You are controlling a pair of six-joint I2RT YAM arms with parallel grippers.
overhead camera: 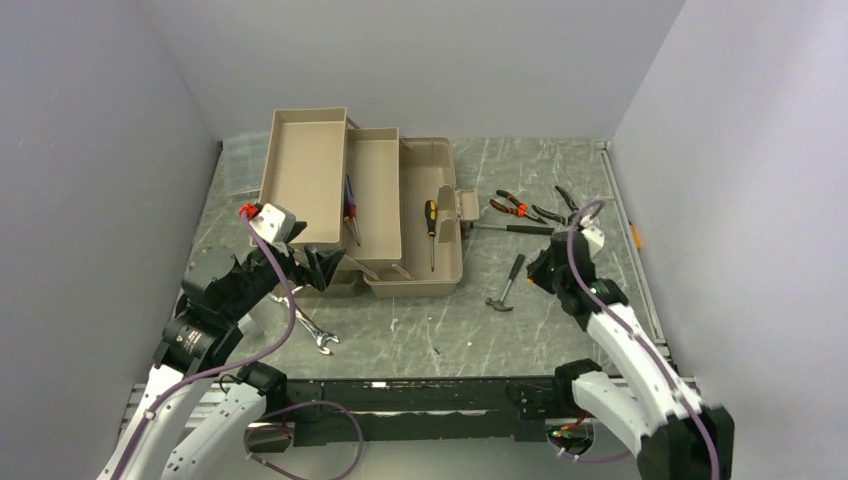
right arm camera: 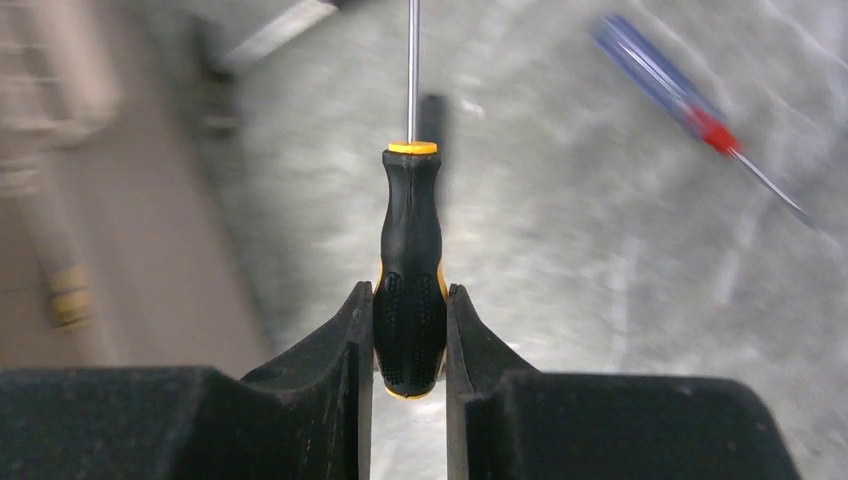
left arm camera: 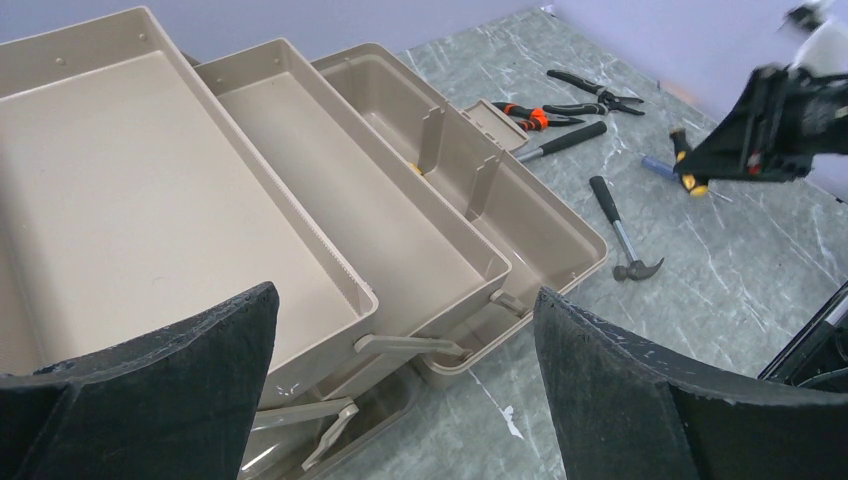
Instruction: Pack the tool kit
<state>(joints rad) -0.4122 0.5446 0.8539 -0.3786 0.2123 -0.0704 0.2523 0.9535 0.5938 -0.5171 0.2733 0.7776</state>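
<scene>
On streaky grey table (overhead camera: 450, 330): smooth tan plastic toolbox (overhead camera: 380, 190)
Right gripper (right arm camera: 410, 300): pinching bumpy black-orange screwdriver (right arm camera: 410, 220)
Left gripper (left arm camera: 405, 300): spread wide, rough and black

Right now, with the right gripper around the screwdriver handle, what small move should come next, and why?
Probably lift the black-orange screwdriver and carry it left toward the toolbox: the right gripper pinches its handle on both sides, and the toolbox stands open.
</scene>
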